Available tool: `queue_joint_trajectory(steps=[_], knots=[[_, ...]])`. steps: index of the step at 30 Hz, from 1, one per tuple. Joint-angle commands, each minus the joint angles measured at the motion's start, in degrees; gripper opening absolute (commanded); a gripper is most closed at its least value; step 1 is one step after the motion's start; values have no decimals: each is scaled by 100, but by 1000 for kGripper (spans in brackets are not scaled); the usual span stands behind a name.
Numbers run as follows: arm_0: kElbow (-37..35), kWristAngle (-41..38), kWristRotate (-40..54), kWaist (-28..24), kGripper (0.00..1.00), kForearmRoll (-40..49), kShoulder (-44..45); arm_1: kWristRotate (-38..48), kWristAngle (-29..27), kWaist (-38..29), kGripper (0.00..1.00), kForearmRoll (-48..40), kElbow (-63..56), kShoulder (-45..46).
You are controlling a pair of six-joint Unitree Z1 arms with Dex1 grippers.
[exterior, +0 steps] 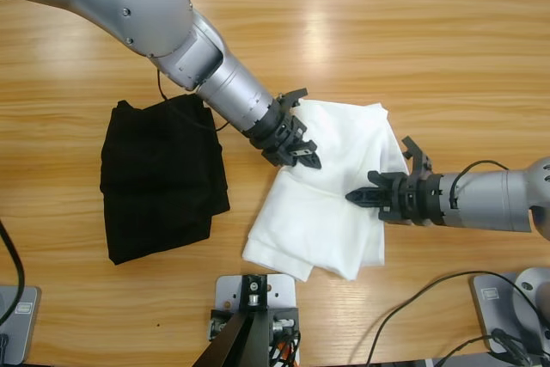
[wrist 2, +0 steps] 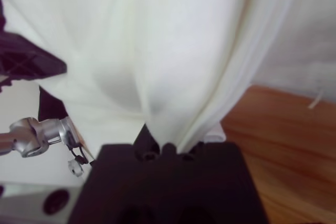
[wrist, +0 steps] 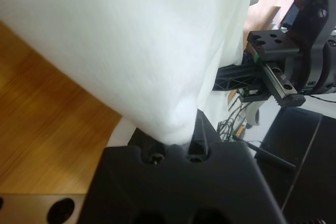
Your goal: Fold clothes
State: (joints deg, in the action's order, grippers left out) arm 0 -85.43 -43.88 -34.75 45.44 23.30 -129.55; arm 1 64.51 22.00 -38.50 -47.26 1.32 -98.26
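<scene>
The white T-shirt (exterior: pixel 331 212) lies crumpled in the middle of the wooden table, partly folded over itself. My left gripper (exterior: pixel 301 154) comes in from the upper left and is shut on a bunch of fabric near the shirt's top left. In the left wrist view the cloth (wrist: pixel 131 40) is drawn tight into the jaws (wrist: pixel 181 135). My right gripper (exterior: pixel 361 198) reaches in from the right and is shut on the shirt's right side. In the right wrist view the pinched fabric (wrist 2: pixel 168 51) fills the picture above the jaws (wrist 2: pixel 160 140).
A black folded garment (exterior: pixel 159 178) lies left of the shirt, close under the left forearm. Bare wooden table (exterior: pixel 387 40) stretches behind and to the right. Cables trail at the front right (exterior: pixel 412 315).
</scene>
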Motion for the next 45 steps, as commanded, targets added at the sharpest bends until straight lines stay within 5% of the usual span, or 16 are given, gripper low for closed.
queue_joint_trajectory(steps=[1,4,21,29,45], knots=[[258,609,65,105,0,26,462,-573,110,-70,0,2194,1208,1312],[341,686,65,105,0,99,703,-738,52,-70,0,3244,1913,1753],[1153,1096,-65,-668,0,441,2349,-854,469,-469,0,4232,4082,978],[1515,1215,-143,-1256,0,1485,3702,-870,492,-863,0,5016,5230,680],[2937,1268,191,-2238,0,1555,4716,-870,669,-1836,0,5785,7453,-1070]])
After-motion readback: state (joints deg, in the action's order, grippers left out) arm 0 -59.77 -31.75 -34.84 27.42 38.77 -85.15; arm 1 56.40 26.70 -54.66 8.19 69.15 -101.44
